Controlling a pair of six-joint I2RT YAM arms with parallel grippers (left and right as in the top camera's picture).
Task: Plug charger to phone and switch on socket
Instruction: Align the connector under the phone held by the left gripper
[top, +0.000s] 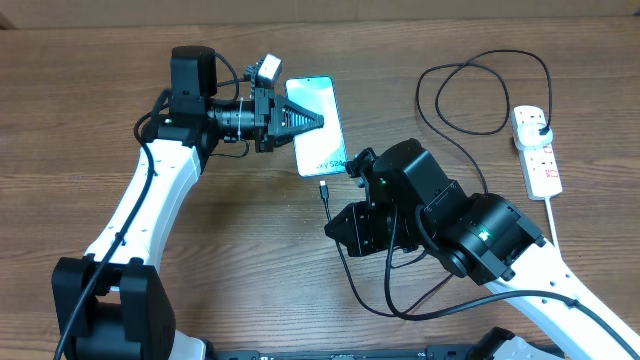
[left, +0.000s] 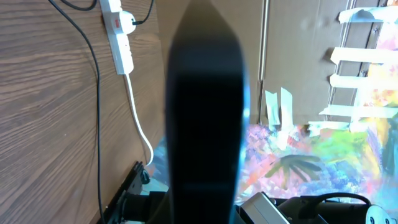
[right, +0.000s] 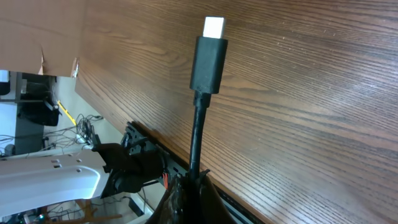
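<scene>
The phone (top: 322, 130) has a light teal screen and is held tilted above the table, bottom edge toward the front. My left gripper (top: 310, 122) is shut on its upper part; in the left wrist view the phone (left: 205, 112) fills the centre as a dark slab seen edge-on. My right gripper (top: 337, 222) is shut on the charger cable just behind its connector tip (top: 324, 188), which points up toward the phone's bottom edge and stays apart from it. The tip (right: 210, 56) shows clearly in the right wrist view. The charger's white plug (top: 537, 122) sits in the white socket strip (top: 538, 150).
The black cable loops across the table's right side (top: 470, 100) and in front of my right arm (top: 400, 300). The strip's white cord (top: 552, 225) runs toward the front edge. The strip (left: 121, 37) also shows in the left wrist view.
</scene>
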